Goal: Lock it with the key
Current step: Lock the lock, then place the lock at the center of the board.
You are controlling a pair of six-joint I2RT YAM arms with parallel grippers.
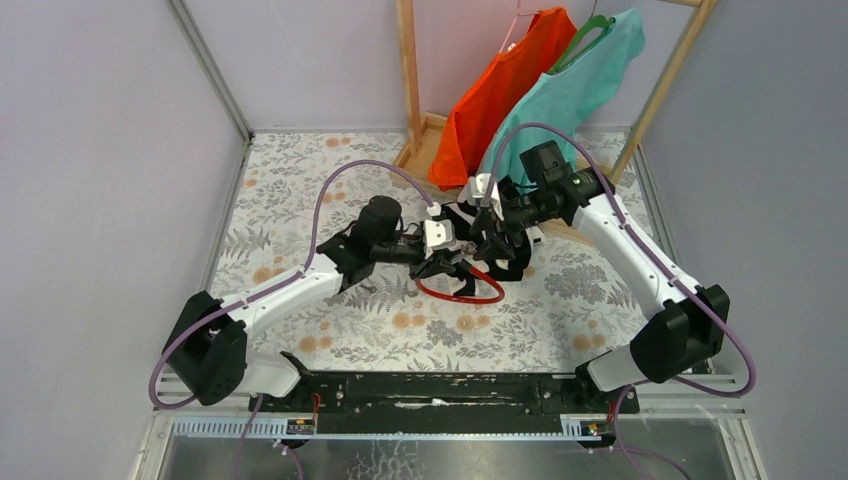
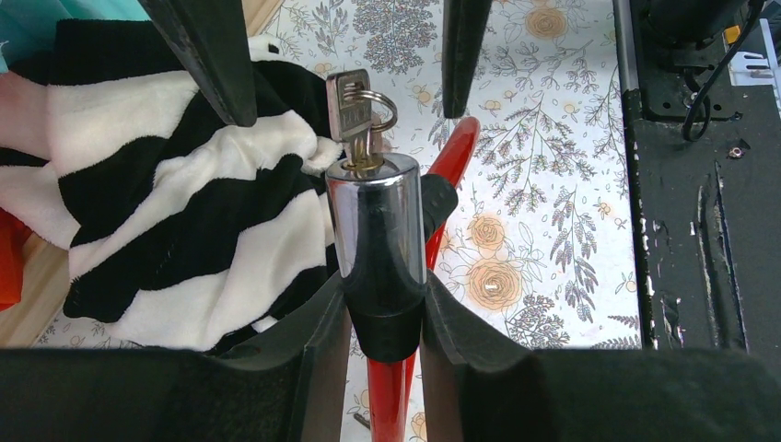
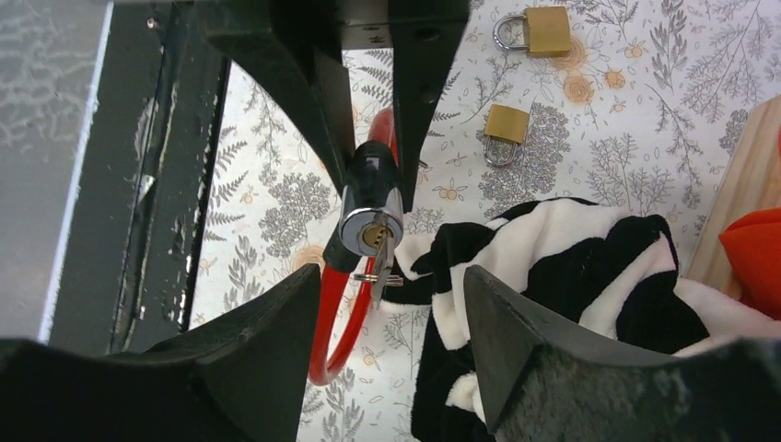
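The left pincer (image 2: pixel 385 318) is clamped on the lock barrel (image 2: pixel 376 221), 1 finger on each side of its black lower part, and holds it upright above the bench (image 2: pixel 553 184). The key (image 2: pixel 349 109) sits in the keyhole at the barrel's chrome end, its flat head sticking out with a small ring (image 2: pixel 382 106) through it.

The right pincer (image 3: pixel 391 281) is spread wide, facing the keyhole end. In the left wrist view its 2 fingertips stand on either side of the key's head, with clear gaps on both sides, touching neither the key nor the barrel.

A red cable (image 3: pixel 332 322) runs from the barrel's far end. A black-and-white striped cloth (image 2: pixel 157 212) lies just beside the barrel. 2 brass padlocks (image 3: pixel 537 30) (image 3: pixel 506 127) lie well apart from the key.
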